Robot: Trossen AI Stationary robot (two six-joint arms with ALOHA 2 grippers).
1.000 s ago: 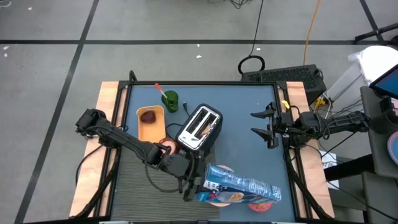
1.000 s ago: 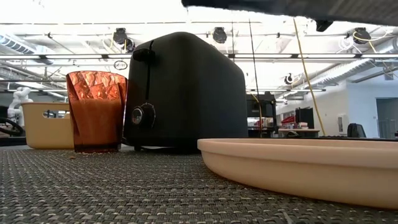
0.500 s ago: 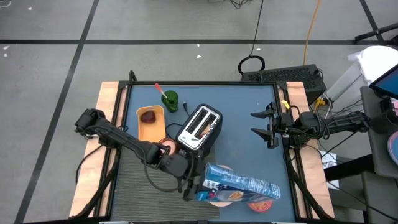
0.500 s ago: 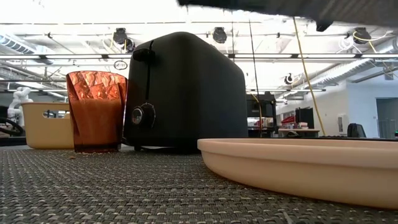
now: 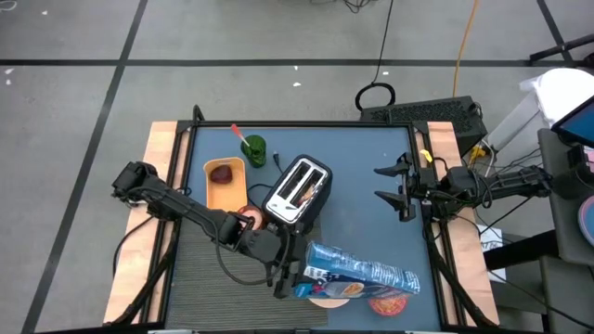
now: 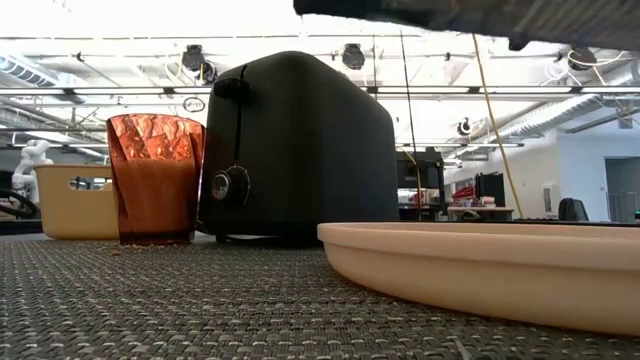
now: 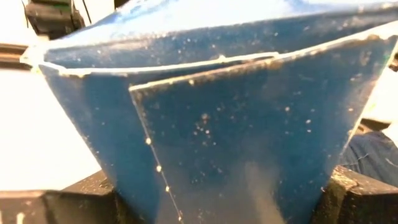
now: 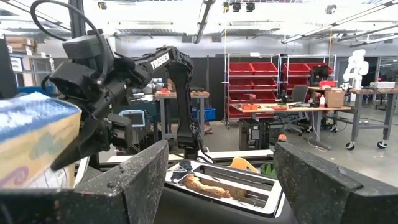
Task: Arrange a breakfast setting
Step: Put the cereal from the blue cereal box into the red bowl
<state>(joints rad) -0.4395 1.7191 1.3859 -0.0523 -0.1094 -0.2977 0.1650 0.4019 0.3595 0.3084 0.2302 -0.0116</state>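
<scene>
Left gripper (image 5: 290, 278) clamps a blue cardboard cereal box (image 5: 362, 272), tipped over the pink bowl (image 5: 389, 301) beside the cream plate (image 5: 327, 297); pouring step; next: tilt further, spout over bowl; right gripper (image 5: 390, 192) waits spread, empty, at table's right.

Matt, woven & card surfaces

Placemat (image 6: 150, 300) was coarse woven fabric, matt grey. Plate (image 6: 480, 265) looked smooth matt cream, prob. plastic. Toaster (image 6: 295, 145) body was matt black w/ metal top (image 5: 299, 186). Cereal box (image 7: 217, 112) was blue card, dusty. Cup (image 6: 155, 180) was glossy translucent amber.
</scene>
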